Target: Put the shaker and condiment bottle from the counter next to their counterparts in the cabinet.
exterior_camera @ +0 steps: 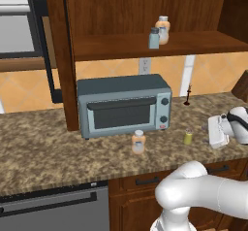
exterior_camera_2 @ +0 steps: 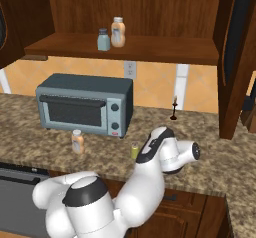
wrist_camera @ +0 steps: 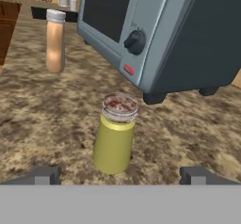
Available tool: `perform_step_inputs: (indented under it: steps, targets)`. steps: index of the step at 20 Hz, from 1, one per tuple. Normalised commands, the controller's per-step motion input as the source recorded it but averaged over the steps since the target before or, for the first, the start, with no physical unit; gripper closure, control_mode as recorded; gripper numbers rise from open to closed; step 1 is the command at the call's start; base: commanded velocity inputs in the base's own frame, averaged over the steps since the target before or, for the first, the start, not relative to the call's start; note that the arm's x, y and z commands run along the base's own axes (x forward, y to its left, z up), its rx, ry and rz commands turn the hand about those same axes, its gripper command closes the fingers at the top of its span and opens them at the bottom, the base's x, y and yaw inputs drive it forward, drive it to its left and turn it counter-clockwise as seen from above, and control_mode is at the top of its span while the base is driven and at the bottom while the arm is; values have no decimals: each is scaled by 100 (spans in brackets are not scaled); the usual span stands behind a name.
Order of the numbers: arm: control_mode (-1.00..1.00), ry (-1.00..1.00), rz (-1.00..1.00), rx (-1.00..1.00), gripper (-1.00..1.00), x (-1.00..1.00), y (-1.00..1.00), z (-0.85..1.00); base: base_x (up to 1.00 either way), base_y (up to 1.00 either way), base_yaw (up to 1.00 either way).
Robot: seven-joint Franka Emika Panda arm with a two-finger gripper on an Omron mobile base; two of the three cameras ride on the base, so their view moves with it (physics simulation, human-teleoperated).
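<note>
One shaker (wrist_camera: 114,136) upright on counter (wrist_camera: 42,119), centred between wide-apart jaws

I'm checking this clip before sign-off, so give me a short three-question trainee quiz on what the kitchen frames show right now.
1. True or false: the yellow-green shaker stands upright on the granite counter, between the open fingers of the gripper.
2. What stands beside the blue-grey shaker on the cabinet shelf? A) a candle holder B) an orange-peach bottle C) a mug
3. Fill in: the orange-peach condiment bottle on the counter stands in front of the grey-blue ______.

Key: 1 true, nothing gripped yet. 2 B, the orange-peach bottle. 3 toaster oven.
</note>
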Motion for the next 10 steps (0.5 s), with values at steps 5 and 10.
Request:
perform_step_inputs:
  steps: [5, 10]
  targets:
    - [-100, 2, 0, 0, -100, 6, 8, -4, 0, 0, 0]
    - [-100, 3, 0, 0, -100, 0, 7, -5, 0, 0, 0]
